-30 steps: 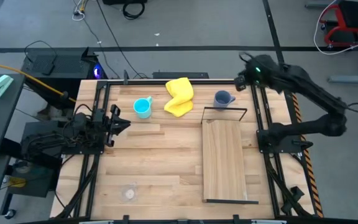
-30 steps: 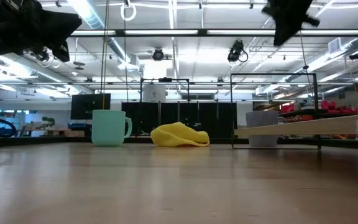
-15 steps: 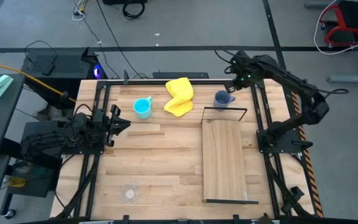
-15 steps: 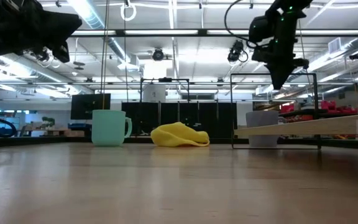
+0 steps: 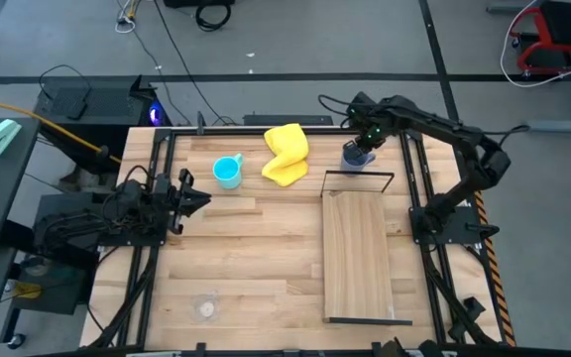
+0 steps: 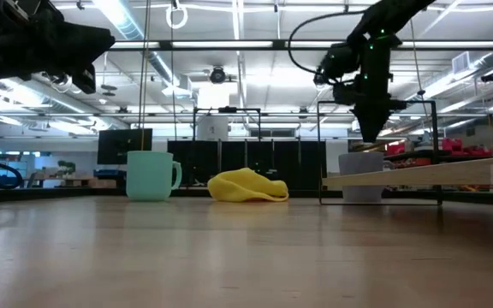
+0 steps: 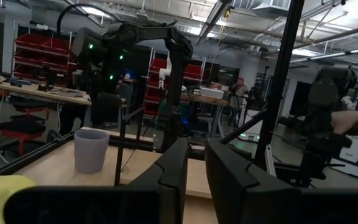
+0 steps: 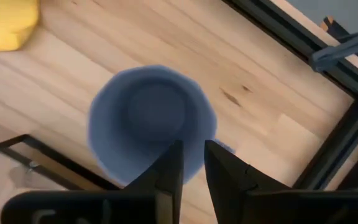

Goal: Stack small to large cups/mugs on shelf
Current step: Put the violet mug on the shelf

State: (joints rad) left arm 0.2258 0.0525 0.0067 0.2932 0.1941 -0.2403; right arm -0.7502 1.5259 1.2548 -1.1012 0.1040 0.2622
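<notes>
The grey-blue mug (image 5: 354, 157) stands upright on the tabletop at the far right, just beyond the shelf's far black frame; it also shows in the right wrist view (image 8: 148, 124). My right gripper (image 5: 362, 145) hangs just above the mug, fingers pointing down and slightly open, over the mug's rim (image 8: 191, 163). The low view shows its tips (image 6: 371, 135) a little above the mug (image 6: 362, 175). The cyan mug (image 5: 227, 172) stands at the far left. The clear cup (image 5: 205, 308) stands near the front left. The shelf (image 5: 357, 253) lies on the right. My left gripper (image 5: 198, 195) waits slightly open at the left edge.
A yellow cloth (image 5: 286, 154) lies crumpled between the two mugs at the far edge. The shelf's thin black frame (image 5: 359, 174) rises just on the near side of the grey-blue mug. The table's black rails (image 5: 412, 169) run along the right side.
My right gripper has come down over the grey-blue mug. The mugs, the cup and the cloth have stayed in place.
</notes>
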